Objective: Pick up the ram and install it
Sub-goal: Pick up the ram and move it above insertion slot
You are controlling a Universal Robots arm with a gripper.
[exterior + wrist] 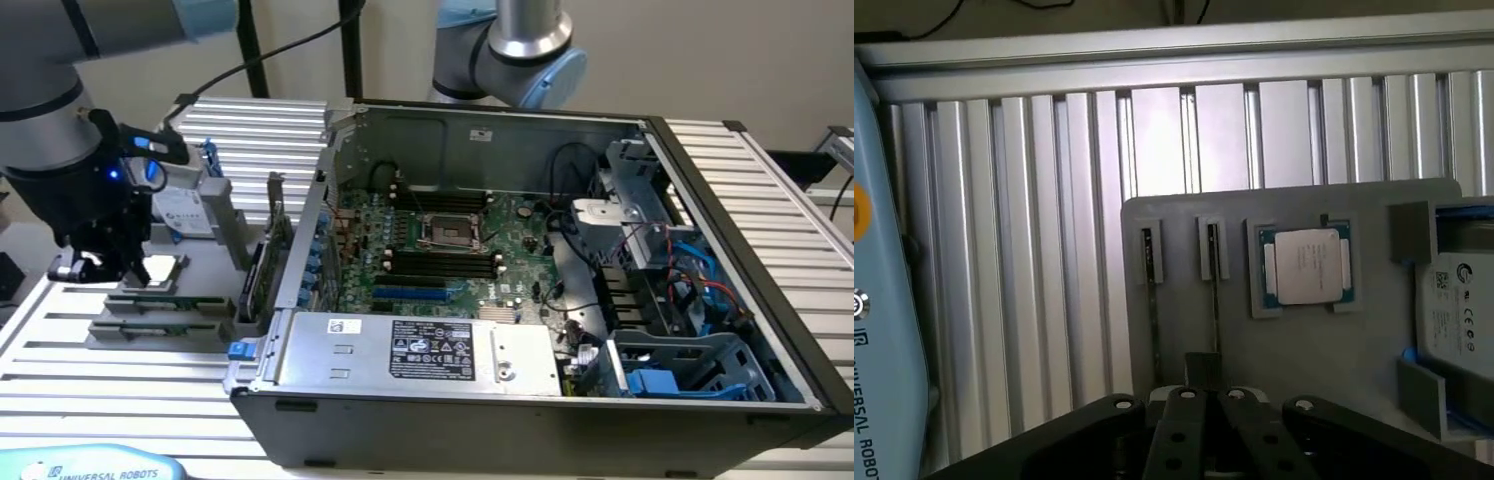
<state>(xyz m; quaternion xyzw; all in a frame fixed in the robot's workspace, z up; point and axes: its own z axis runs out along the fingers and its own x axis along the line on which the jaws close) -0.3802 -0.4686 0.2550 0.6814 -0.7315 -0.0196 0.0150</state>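
Ram [1214, 310], thin dark edge-on strip standing in a grey tray [1354, 350] slot; tool [1203, 385] closed over it

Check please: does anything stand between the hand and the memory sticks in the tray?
Nothing visible does. The hand hangs close over the memory stick nearer the processor chip, with bare tray around.

Far side: plain beige wall [747, 60], flat even light. Everything sits on a ribbed aluminium table [107, 385] of silver slats. Two black uprights [350, 50] stand at its far edge, toward the exterior view's left.
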